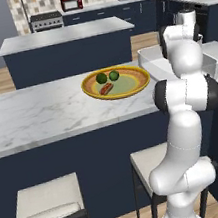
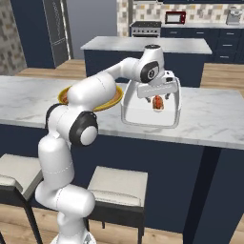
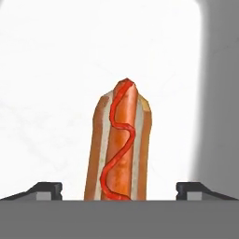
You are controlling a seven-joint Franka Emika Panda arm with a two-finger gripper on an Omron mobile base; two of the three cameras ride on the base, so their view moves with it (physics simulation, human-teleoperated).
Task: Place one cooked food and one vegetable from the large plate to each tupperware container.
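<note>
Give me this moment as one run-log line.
hand: open, over tupperware container | hot dog: in container, between the fingertips | large plate: two green vegetables, one hot dog left

arm (image 2: 95, 90) stretched forward, pincer (image 3: 119, 189) spread wide, pointing down

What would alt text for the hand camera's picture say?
A hot dog in a bun, with a squiggle of red sauce, lies on the white floor of a tupperware container. The open gripper has a dark fingertip on either side of it.
</note>
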